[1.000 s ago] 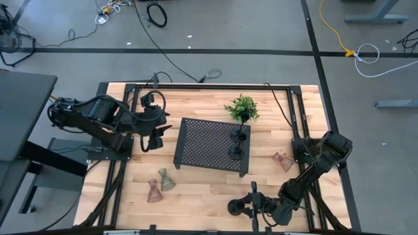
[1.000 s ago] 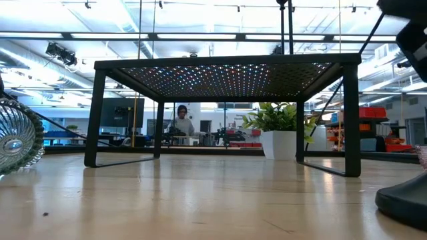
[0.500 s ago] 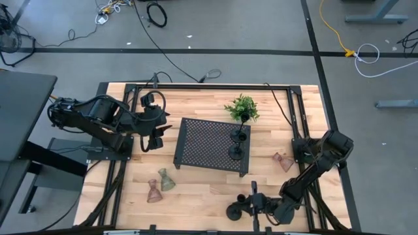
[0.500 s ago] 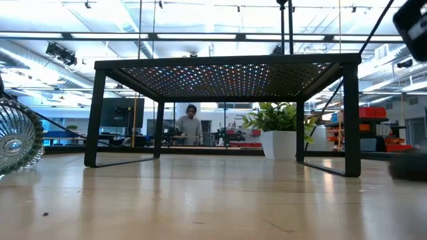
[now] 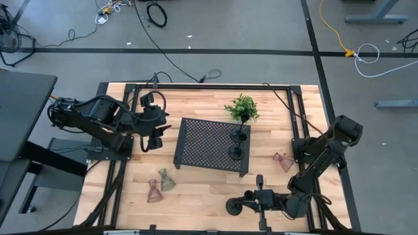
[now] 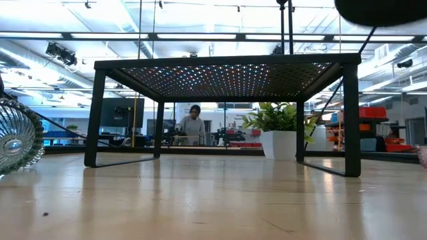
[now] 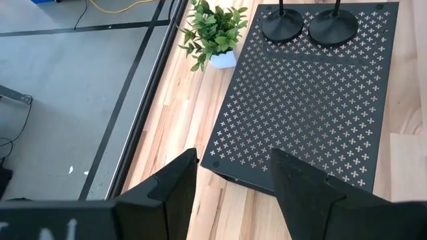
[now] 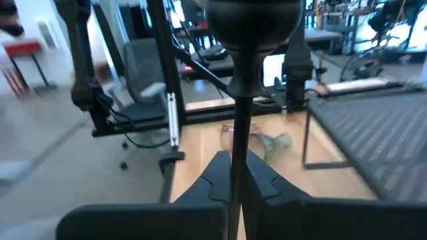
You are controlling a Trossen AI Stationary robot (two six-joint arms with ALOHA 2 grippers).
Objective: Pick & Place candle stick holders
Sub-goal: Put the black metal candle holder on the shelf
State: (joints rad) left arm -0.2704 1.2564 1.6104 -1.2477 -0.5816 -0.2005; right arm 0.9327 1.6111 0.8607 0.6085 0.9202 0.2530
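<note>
— Where is the right hand (image 5: 260,201)?

— It is at the front edge of the wooden table (image 5: 196,189), in front of the big black tray with little holes (image 5: 210,145). Its two fingers are clenched on the thin stem of a black candle stick holder with a round base (image 5: 233,207). The holder is upright in the air, with its base pointing down.

— What about the left hand (image 5: 155,134)?

— It waits beside the left side of the black tray. Its fingers (image 7: 172,193) are spread apart and hold nothing.

— Where are the other holders?

— Two more black holders (image 5: 236,145) stand on the right end of the tray, close together, near the small green leafy plant in a white pot (image 5: 241,108). A pinkish glass holder (image 5: 153,192) and a greenish glass holder (image 5: 166,181) lie on the table in front of the tray's left corner, just beside each other. Another pinkish glass holder (image 5: 283,160) lies on the table to the right of the tray.

— Is anybody there?

— Yes, a person (image 6: 194,125) stands far behind the tray, in the room.
</note>
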